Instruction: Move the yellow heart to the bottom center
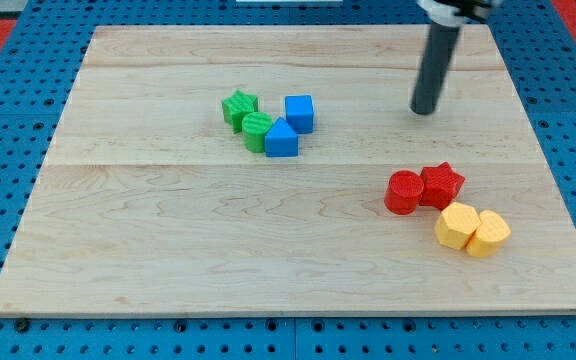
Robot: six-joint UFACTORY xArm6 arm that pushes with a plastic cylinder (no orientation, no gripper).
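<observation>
Two yellow blocks lie touching at the view's lower right. The left one (456, 225) looks like a hexagon, and the right one (489, 233) looks like the yellow heart, though the shapes are hard to tell apart. My tip (425, 110) is moving over the board at the upper right, well above the yellow blocks and apart from every block.
A red cylinder (404, 192) and a red star (442, 184) touch each other just above the yellow pair. A green star (238, 107), a green cylinder (257, 131), a blue cube (299, 113) and a blue triangular block (281, 139) cluster at upper centre. The wooden board (168, 250) lies on a blue pegboard.
</observation>
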